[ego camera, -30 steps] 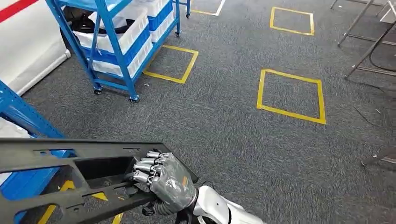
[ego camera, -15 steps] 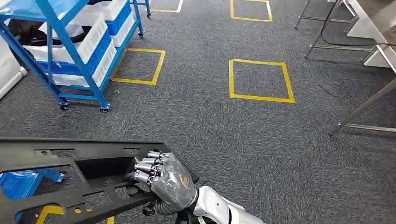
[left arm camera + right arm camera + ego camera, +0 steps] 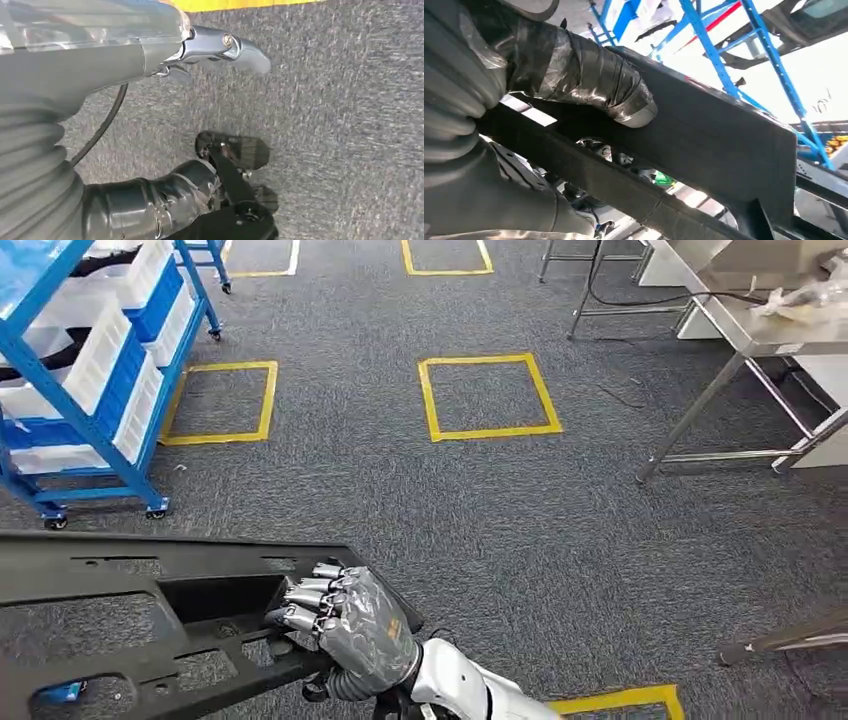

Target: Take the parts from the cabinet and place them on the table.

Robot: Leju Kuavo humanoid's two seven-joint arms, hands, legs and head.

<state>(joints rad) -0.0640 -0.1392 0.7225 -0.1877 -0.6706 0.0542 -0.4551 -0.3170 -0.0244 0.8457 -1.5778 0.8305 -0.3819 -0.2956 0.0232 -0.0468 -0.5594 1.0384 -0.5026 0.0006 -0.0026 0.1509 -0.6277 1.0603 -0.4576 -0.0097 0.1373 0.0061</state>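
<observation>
One long black part (image 3: 140, 585) lies gripped in the right hand (image 3: 350, 630).

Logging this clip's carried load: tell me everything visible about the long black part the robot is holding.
The black part is a long, flat, matte frame, plastic by its look, with rectangular cutouts and small holes. It lies roughly level above the grey carpet, running off the head view's left edge. The right hand grips its right end, fingers curled into a cutout; the right wrist view shows the thumb pressed against its face.
</observation>
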